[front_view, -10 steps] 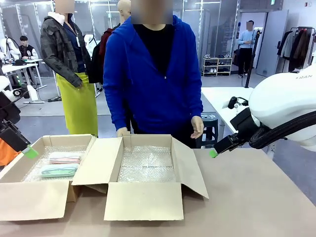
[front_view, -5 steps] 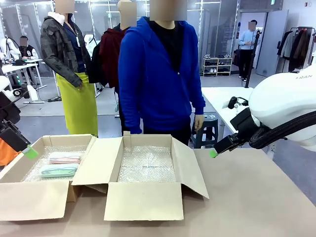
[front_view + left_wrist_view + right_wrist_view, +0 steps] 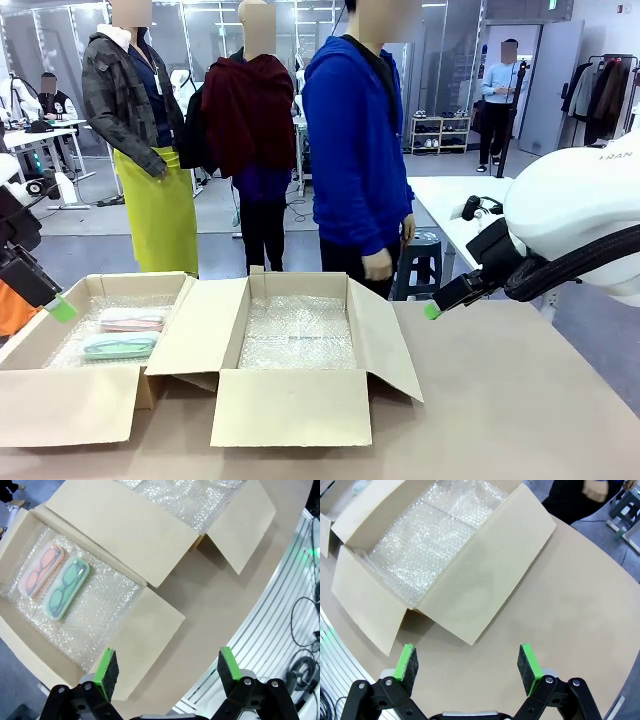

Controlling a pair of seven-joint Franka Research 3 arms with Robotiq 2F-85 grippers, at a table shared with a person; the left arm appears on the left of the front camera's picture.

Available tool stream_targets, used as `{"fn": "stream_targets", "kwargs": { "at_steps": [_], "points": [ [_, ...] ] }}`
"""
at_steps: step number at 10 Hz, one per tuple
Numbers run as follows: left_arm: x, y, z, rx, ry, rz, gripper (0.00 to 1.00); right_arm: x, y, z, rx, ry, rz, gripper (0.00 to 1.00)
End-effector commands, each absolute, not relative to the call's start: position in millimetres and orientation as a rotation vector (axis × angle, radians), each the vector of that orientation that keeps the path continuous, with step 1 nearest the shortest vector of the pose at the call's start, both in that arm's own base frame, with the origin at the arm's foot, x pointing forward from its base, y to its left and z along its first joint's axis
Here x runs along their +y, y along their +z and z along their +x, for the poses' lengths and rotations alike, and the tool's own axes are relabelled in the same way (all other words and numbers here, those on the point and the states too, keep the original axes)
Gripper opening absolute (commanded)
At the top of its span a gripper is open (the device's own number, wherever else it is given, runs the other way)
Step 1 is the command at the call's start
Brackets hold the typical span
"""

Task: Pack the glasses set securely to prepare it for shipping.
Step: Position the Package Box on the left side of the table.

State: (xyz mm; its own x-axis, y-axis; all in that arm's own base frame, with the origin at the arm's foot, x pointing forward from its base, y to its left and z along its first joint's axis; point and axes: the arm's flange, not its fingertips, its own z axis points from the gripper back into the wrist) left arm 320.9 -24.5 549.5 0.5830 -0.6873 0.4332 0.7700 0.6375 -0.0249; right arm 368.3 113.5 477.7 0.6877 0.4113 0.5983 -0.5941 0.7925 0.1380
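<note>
The pale pink case [image 3: 131, 319] and the mint green case [image 3: 120, 345] lie side by side on bubble wrap inside the left cardboard box [image 3: 60, 402]. In the left wrist view the pink case [image 3: 41, 569] and green case [image 3: 66, 587] sit well ahead of my left gripper [image 3: 167, 672], which is open and holds nothing. In the front view the left gripper [image 3: 62, 309] hovers at that box's left rim. My right gripper [image 3: 467, 667] is open over bare table beside the middle box's flap [image 3: 485, 580]. From the front, the right gripper [image 3: 432, 311] hangs right of that box.
A second open cardboard box [image 3: 290, 405] lined with bubble wrap [image 3: 298, 335] stands mid-table with its flaps spread. A person in a blue hoodie [image 3: 360, 150] stands at the far edge, turned sideways. The table's right part [image 3: 520, 400] is bare.
The person in blue has turned and stepped to the right, away from the middle box's far edge. Both arms and both cases stay put.
</note>
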Motion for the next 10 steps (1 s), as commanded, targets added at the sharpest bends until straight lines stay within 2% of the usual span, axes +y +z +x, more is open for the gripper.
{"fn": "stream_targets", "kwargs": {
  "at_steps": [1, 10],
  "points": [
    [-25.4, 552.5, 318.7, -0.406, -0.840, -0.197, 1.00, 113.9, 477.8, 369.2, -0.593, 0.588, 0.338, 1.00],
    [-25.4, 552.5, 318.7, -0.406, -0.840, -0.197, 1.00, 113.9, 477.8, 369.2, -0.593, 0.588, 0.338, 1.00]
  ]
}}
